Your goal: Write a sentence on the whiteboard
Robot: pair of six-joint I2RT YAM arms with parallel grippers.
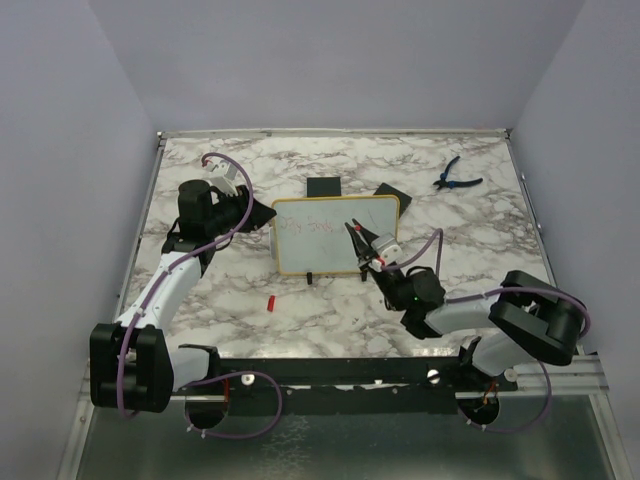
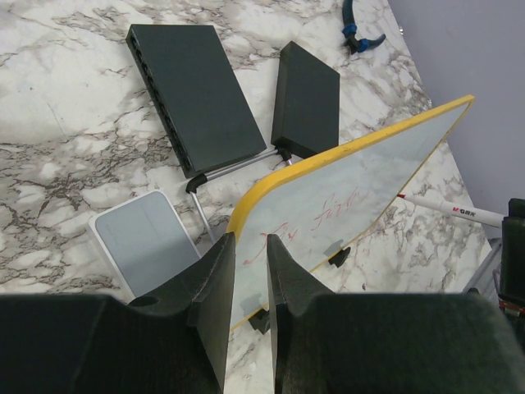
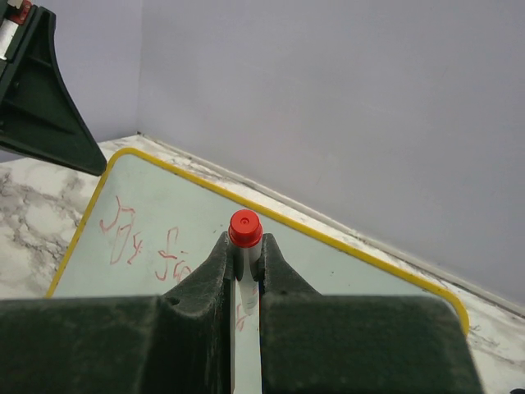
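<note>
The whiteboard (image 1: 335, 240) with its yellow frame stands upright at the table's middle on black feet. Faint red scribble, the sentence (image 1: 310, 225), runs across its upper left; it also shows as sentence (image 2: 328, 205) and sentence (image 3: 131, 234). My left gripper (image 1: 263, 214) is shut on the board's left edge, and the whiteboard (image 2: 344, 176) passes between the left gripper's (image 2: 250, 275) fingers. My right gripper (image 3: 245, 250) is shut on a white marker (image 3: 245, 228) with a red end, held in front of the whiteboard (image 3: 344, 271). The marker (image 2: 447, 210) has its tip at the board's face.
Two black boxes (image 1: 323, 187) (image 1: 388, 193) lie behind the board, seen closer as black boxes (image 2: 193, 94) (image 2: 305, 97). Blue pliers (image 1: 455, 175) lie at the back right. A small red cap (image 1: 271, 301) lies in front of the board. A grey-white panel (image 2: 148, 242) lies behind the board's left end.
</note>
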